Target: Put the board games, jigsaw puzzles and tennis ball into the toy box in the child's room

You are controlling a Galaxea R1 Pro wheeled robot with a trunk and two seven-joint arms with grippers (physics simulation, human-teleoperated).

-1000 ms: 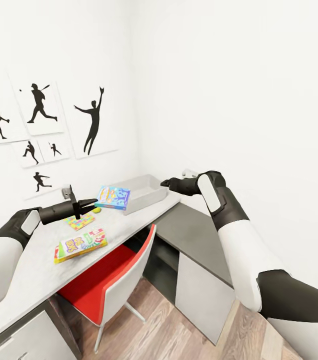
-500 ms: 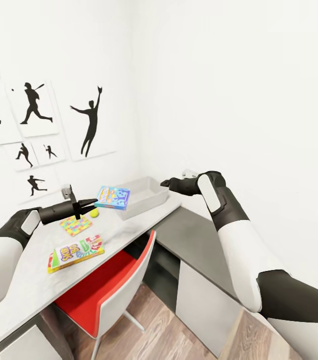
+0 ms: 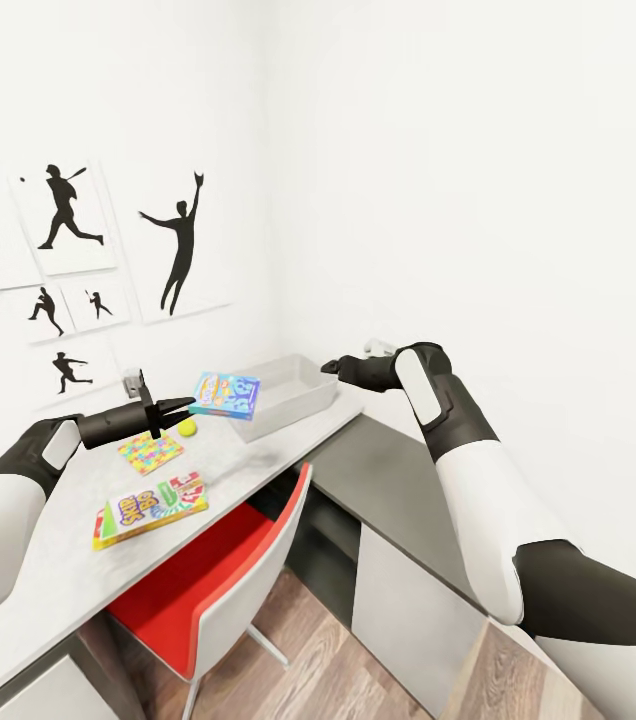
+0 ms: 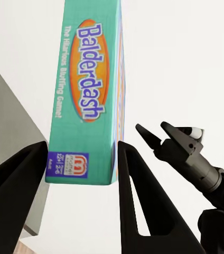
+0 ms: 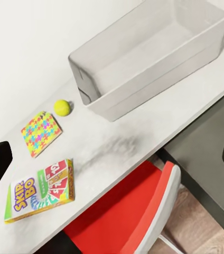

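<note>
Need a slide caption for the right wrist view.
Empty grey toy box on the table, with tennis ball, jigsaw puzzle and SKIP-BO box nearby, red chair below.

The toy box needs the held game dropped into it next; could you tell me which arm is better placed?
Left. Its gripper already grips the blue board game beside the toy box; the right gripper holds nothing.

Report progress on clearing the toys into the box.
Done: nothing; the toy box looks empty. In hand: the left gripper holds the blue Balderdash game beside the box. Left on the table: the Skip-Bo game, one jigsaw puzzle and the tennis ball. No other toys are in view.
</note>
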